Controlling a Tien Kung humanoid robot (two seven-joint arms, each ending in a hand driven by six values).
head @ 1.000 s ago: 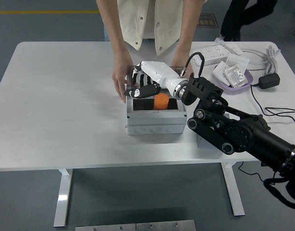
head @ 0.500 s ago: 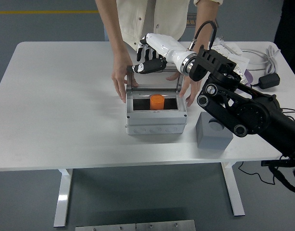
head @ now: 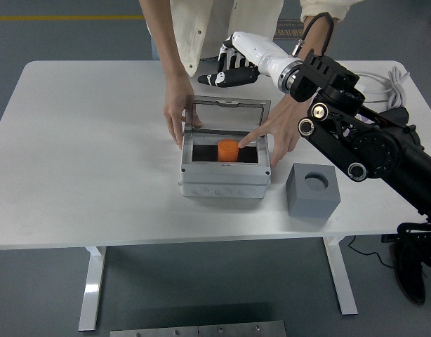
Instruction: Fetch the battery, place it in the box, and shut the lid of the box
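Nearest, along the bottom: the rounded front edge of the white table (head: 96, 210), smooth and matt. A little further in, at the right, a grey cube block (head: 312, 190) with one round socket in its top, standing well apart from the box and holding nothing.

Mid-table: the box (head: 224, 181), a pale grey moulded plastic enclosure, rectangular, with knock-out rings along its front wall and a dark lined interior. Inside it, upright near the middle, the battery (head: 228, 149), a short orange cylinder with a dull, even surface. So, by judgement: fetching and placing done, closing not yet done. Behind the opening, the lid (head: 231, 115), clear with a grey frame, hinged at the back and tilted up.

On either side of the box, a person's left-side hand (head: 175, 112) pressed against the box's left wall, and the other hand (head: 277, 130) at the right rim with one finger reaching in toward the battery.

Further back, above and beyond the lid and clear of it: the right hand (head: 229, 70), black fingers and white glossy shell, fingers loosely curled and grasping nothing, on a black jointed arm entering from the right.

Left for the task: swinging the lid down flat onto the rim.
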